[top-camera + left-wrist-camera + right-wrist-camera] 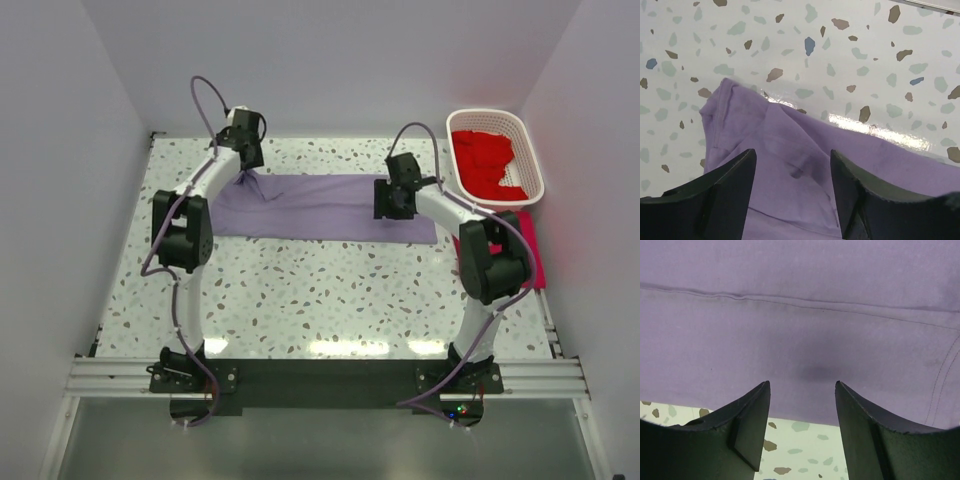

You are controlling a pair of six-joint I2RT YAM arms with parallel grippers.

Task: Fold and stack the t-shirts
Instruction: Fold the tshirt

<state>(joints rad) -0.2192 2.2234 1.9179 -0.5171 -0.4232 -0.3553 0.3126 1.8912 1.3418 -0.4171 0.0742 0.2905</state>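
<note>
Purple t-shirt (320, 205) flat in a long strip across far table (300, 290) | left gripper (792, 152) above its left end, jaws spread, nothing held | right gripper (802, 383) above its near edge, released | red shirts (482, 160) in basket (531, 150) far right

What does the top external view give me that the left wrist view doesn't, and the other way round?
Only top external: the whole purple t-shirt spread as a long strip, the right gripper over its right end, the white basket of red clothes at far right, and a red cloth lying flat near the basket. Only left wrist: a close look at the left gripper, fingers apart above the shirt's rumpled end and its seam. Both: the purple shirt and the speckled table.
</note>
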